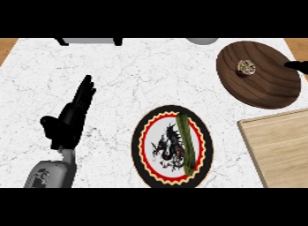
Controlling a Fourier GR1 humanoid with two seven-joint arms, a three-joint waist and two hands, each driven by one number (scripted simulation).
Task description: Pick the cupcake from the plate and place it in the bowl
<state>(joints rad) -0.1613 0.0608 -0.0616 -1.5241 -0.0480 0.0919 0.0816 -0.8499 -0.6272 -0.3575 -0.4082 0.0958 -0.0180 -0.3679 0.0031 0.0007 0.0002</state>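
One cupcake (247, 67) already sat in the wooden bowl (267, 90), so little remained; left hand (68, 120) rested straight-fingered, empty; right hand (305, 66) showed too little to tell.

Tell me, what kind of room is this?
Probably a kitchen. There is a white marble counter, a wooden cutting board at its right side, and a cupcake sitting on a brown plate.
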